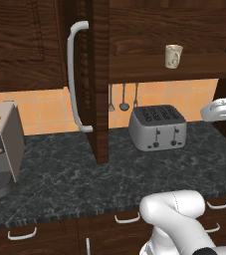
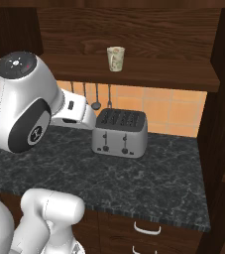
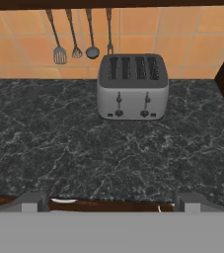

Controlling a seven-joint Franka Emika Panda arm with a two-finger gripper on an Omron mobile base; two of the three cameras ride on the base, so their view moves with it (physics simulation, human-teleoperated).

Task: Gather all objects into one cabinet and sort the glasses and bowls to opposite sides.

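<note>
My gripper [image 3: 111, 200] stands wide open with nothing between its fingers; in the hand view the 2 dark finger tips [image 3: 32, 200] rise well apart at the bottom edge, looking down over the front of the dark marbled counter [image 3: 84, 148]. Beyond them, at the back of the counter, sits the silver toaster [image 3: 132, 88] with 4 slots and 2 levers on its front. Just behind it, 4 utensils [image 3: 76, 37] hang against the orange tiled wall [image 3: 182, 39].

The pale speckled mug [image 1: 173, 56] stands upright on the cabinet shelf [image 1: 184, 72], above the toaster and to its right in the left base view; in the right base view it stands above the toaster and slightly left of its middle. The cabinet door [image 1: 92, 74] stands open, swung out toward me, its long curved silver handle [image 1: 76, 74] facing left in the left base view. A grey coffee machine [image 1: 2, 149] sits at the far left of the counter. Below the counter edge, short silver handles [image 1: 127, 217] mark the base cabinets. My arm [image 2: 29, 104] fills the left side of the right base view, its wrist close to the toaster's left end.
</note>
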